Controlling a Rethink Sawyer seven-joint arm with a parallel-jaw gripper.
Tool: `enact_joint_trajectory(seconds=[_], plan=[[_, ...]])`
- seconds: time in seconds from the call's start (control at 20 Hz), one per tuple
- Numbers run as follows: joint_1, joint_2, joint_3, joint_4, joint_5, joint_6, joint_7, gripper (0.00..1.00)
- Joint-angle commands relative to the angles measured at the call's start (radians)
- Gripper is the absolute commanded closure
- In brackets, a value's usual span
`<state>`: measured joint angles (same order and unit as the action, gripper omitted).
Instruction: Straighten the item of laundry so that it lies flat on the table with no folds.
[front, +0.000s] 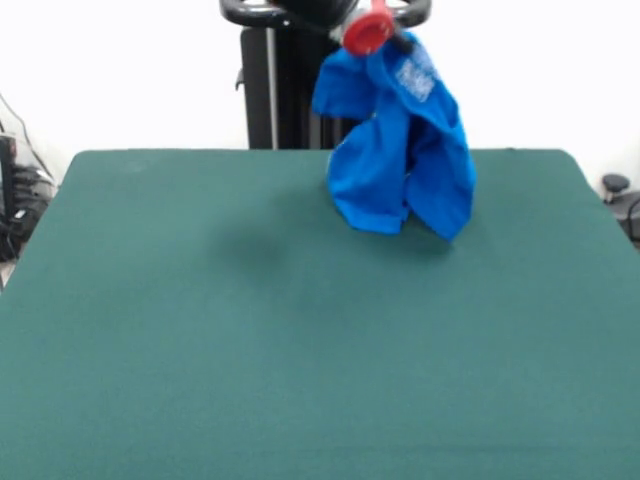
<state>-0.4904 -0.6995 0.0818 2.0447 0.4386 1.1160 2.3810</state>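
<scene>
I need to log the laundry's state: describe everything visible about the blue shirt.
The blue shirt is bright blue soft cloth, bunched and hanging in long folds from the gripper near the top. A patch of white print shows high on it. It dangles over the far part of the green table; whether its lower edge touches is unclear.

Hand (385, 40) holds bunched T-shirt (400, 160) above table (250, 350)

T-shirt (400, 150) hangs bunched from end effector (372, 32); above table's (200, 350) far side

table (200, 350): open throughout | obstacle: hanging T-shirt (400, 160), far side, just right of centre, apparently off the cloth
</scene>
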Motion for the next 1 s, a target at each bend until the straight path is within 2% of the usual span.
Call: enact_joint_trajectory(seconds=[0.05,0.15,0.4,0.7,1.0], plan=[[0.008,0.161,0.047,-0.152,-0.170,-0.297,-0.146,1.00],[0.022,0.161,0.017,-0.186,-0.238,-0.350,-0.096,1.00],[0.033,0.180,-0.013,-0.268,-0.383,-0.482,-0.061,1.00],[0.052,0.091,0.004,-0.257,-0.423,-0.503,-0.001,1.00],[0.098,0.027,-0.045,-0.316,-0.405,-0.389,0.095,1.00]])
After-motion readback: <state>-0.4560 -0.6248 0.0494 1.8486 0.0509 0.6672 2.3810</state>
